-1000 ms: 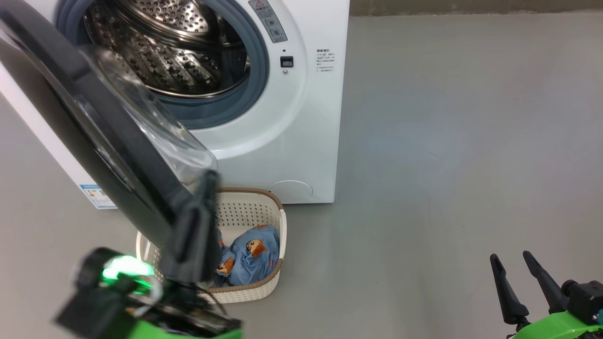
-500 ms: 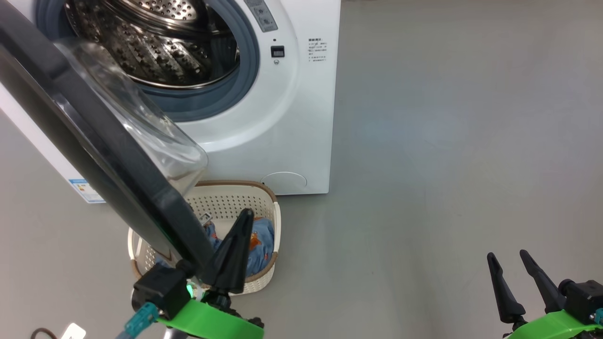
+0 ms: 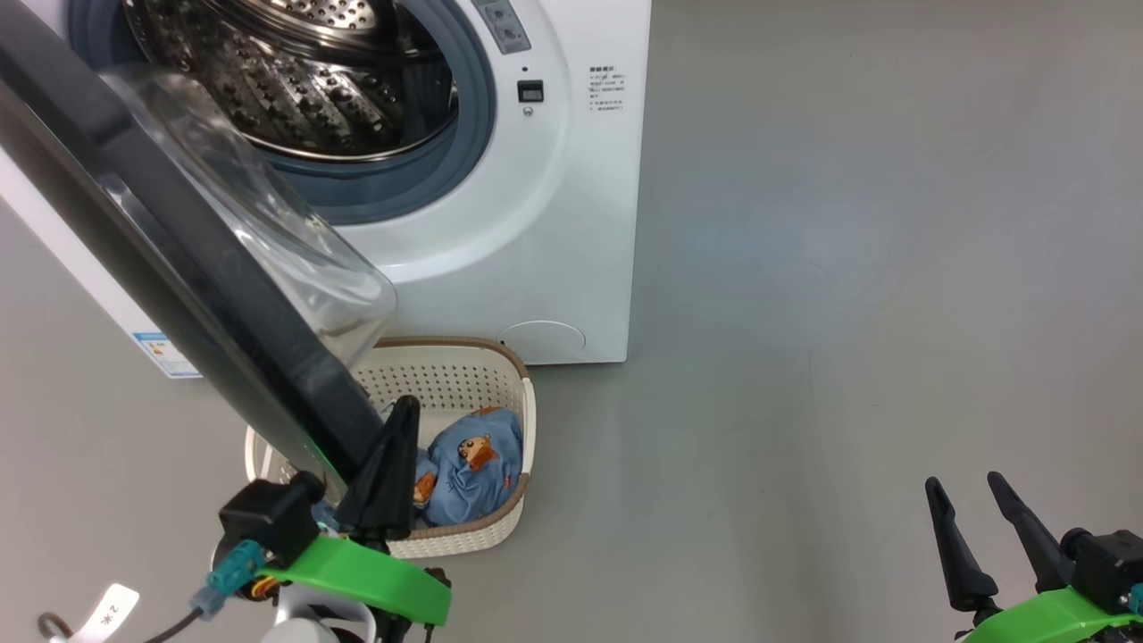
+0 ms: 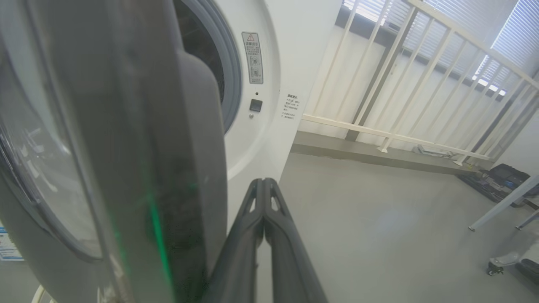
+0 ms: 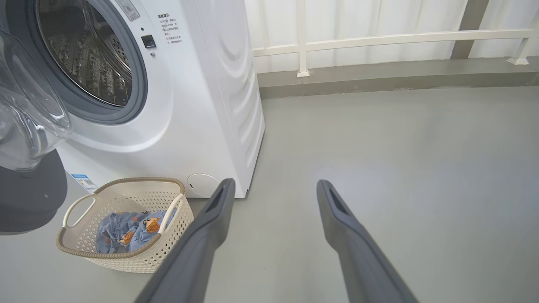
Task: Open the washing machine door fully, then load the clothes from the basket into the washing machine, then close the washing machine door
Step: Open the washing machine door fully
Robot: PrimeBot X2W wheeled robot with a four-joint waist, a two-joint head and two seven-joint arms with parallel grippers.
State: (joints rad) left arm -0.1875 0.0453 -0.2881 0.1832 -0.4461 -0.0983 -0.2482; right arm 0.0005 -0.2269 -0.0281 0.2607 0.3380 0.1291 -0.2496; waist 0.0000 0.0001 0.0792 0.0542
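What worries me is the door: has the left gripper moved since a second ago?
Yes. Against the basket, the left gripper has come down the head view, from far rim to mid-basket.

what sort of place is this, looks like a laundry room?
Likely a laundry spot in a bare lab or utility space: a front-loading washing machine, a basket of clothes, a plain grey floor and a white railing behind.

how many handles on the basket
2. In the right wrist view, one handle arches at the left end of the basket, the other at its right end, with the clothes between them. None looks hidden.
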